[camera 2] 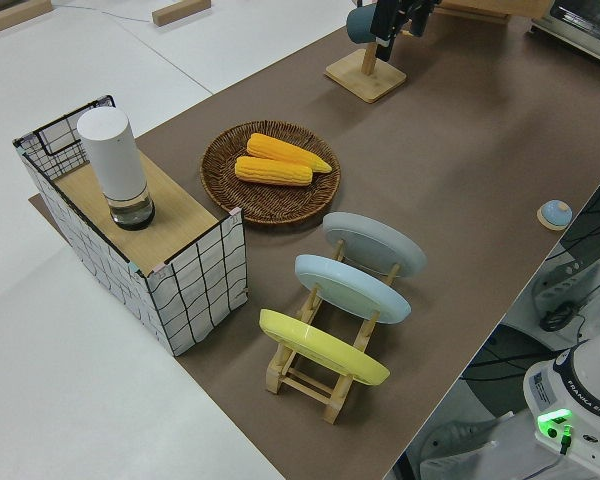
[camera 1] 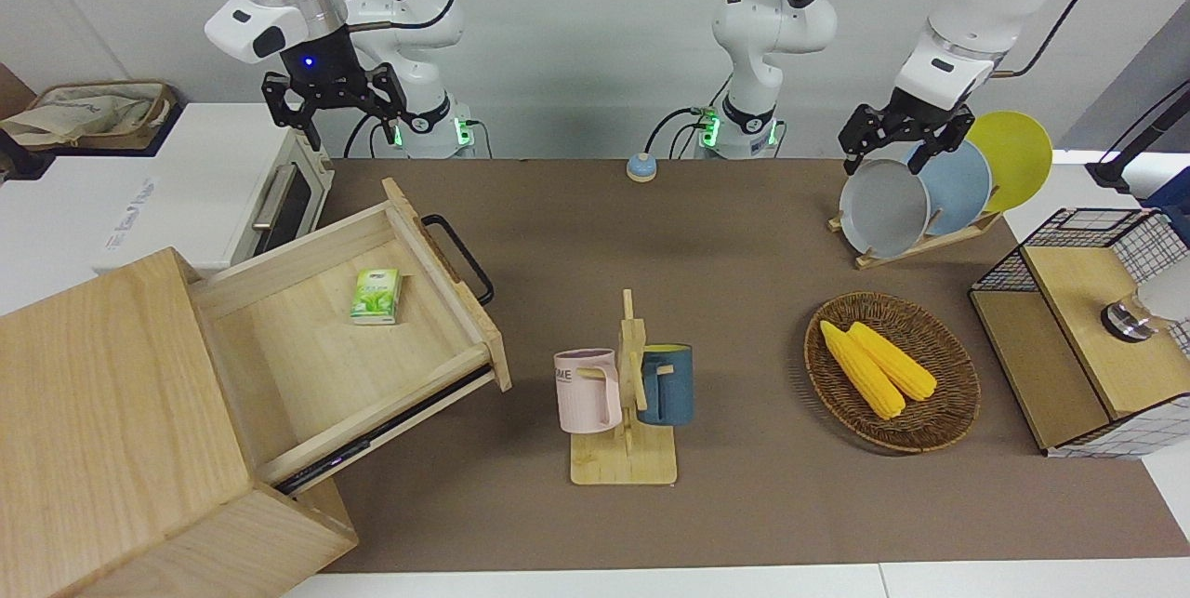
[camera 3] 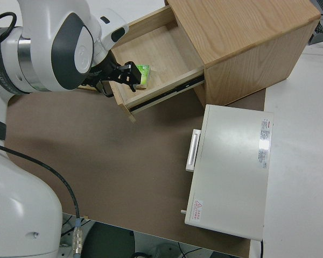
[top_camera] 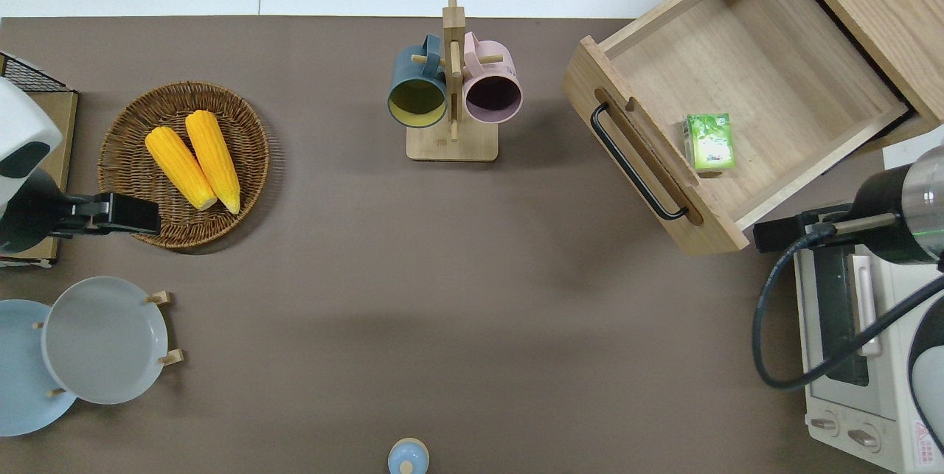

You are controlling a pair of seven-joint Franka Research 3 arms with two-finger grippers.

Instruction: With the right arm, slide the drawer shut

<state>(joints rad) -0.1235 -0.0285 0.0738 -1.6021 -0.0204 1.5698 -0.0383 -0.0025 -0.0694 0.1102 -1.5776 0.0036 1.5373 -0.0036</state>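
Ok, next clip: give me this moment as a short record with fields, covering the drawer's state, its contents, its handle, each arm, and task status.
drawer: pulled well out of the cabinet
contents: one small green box, lying near the front panel
handle: black loop on the front panel, nothing touching it
right gripper: raised, fingers open, holding nothing, over the toaster oven by the drawer's corner
left arm: parked
task status: drawer not yet closed, no contact made

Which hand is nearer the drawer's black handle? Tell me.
Right. The right hand is raised over the toaster oven beside the open drawer, near its handle. The left arm is parked at the opposite end.
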